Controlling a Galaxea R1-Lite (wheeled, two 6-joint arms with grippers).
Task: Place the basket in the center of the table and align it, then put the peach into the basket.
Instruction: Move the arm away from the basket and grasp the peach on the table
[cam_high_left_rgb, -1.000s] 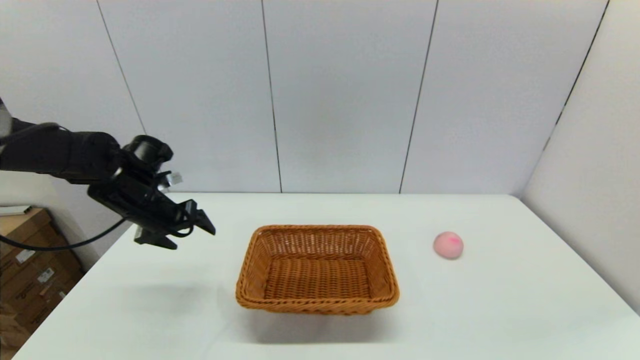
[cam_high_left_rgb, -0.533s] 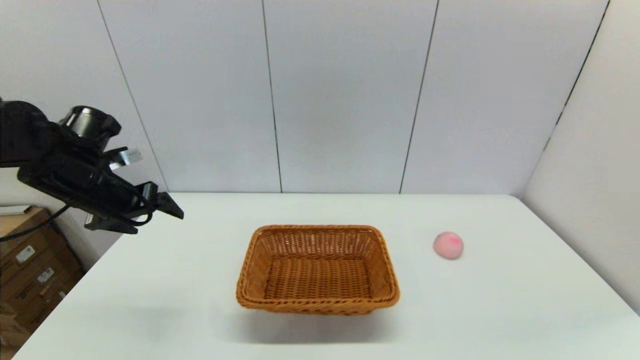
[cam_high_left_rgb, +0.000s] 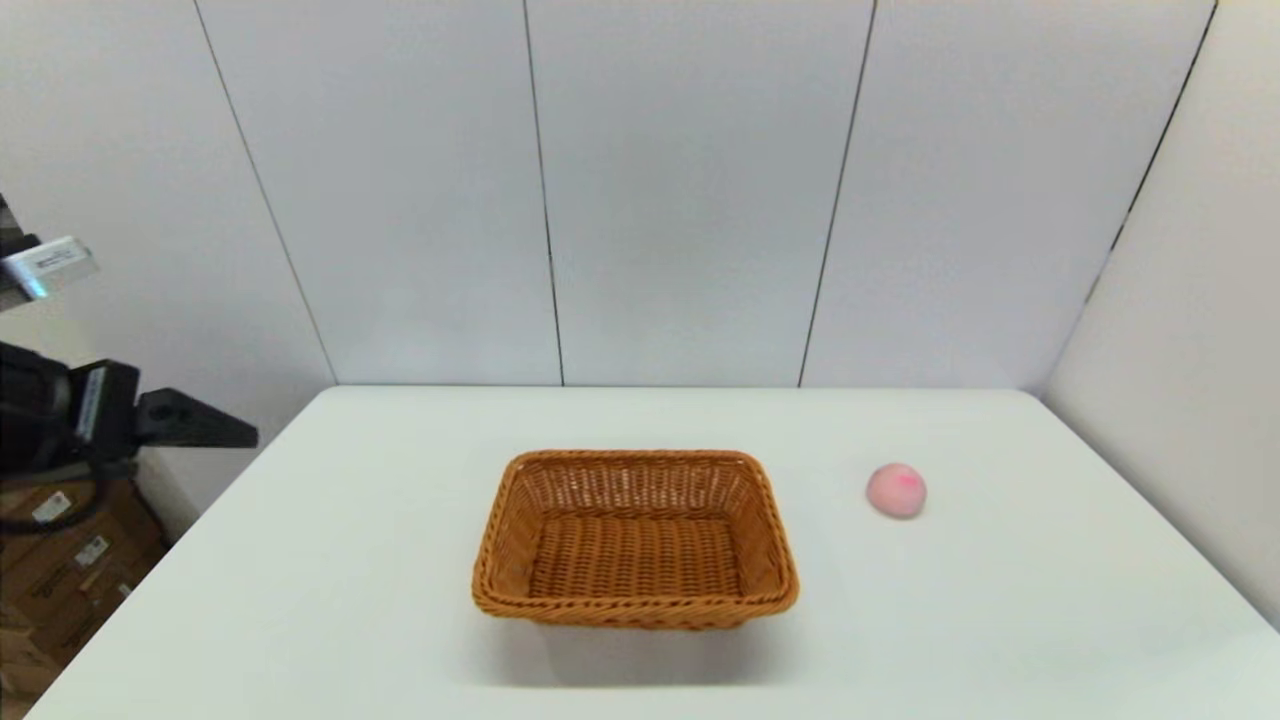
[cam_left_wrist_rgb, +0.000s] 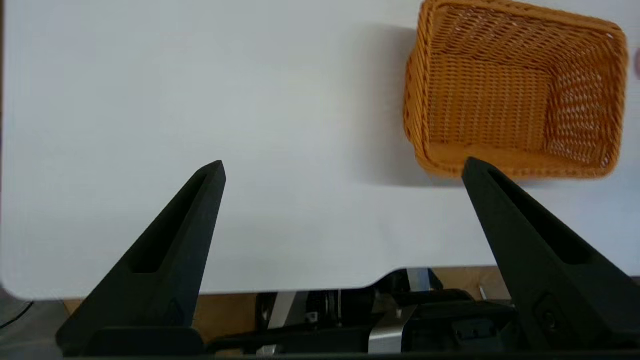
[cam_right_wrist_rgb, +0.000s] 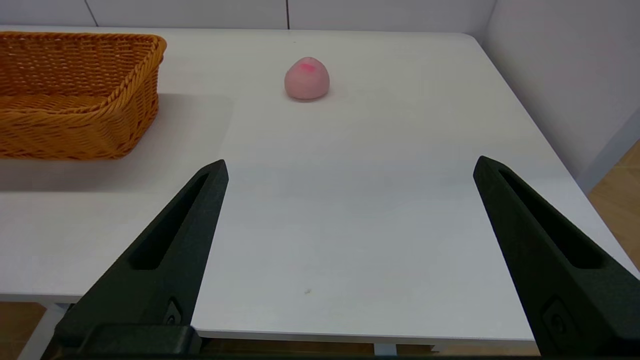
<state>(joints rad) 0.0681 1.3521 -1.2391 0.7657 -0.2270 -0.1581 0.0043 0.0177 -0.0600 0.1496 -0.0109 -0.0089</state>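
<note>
Basket (cam_high_left_rgb: 635, 540) sits upright near the middle of the table (cam_high_left_rgb: 1000, 620), long sides squared to the near edge, nothing inside it. Peach (cam_high_left_rgb: 896, 490) lies on the bare tabletop to the robot's right of the basket, well apart from it, blush patch facing up.

Left gripper (cam_left_wrist_rgb: 342, 170) held off the table's left edge, raised above table height; in the head view only one black finger and part of the wrist show at the frame's left margin. Its wrist camera looks down on the left part of the table with the basket off to one side; both fingers spread wide, nothing between them.

Right gripper (cam_right_wrist_rgb: 350, 167) is out of the head view. Its wrist camera shows it low at the near right edge of the table, fingers spread wide and holding nothing, the peach ahead in line with the gap, far from the tips. Its height above the tabletop is hard to judge.

Cardboard boxes (cam_high_left_rgb: 60, 560) stacked on the floor beyond the table's left side.
</note>
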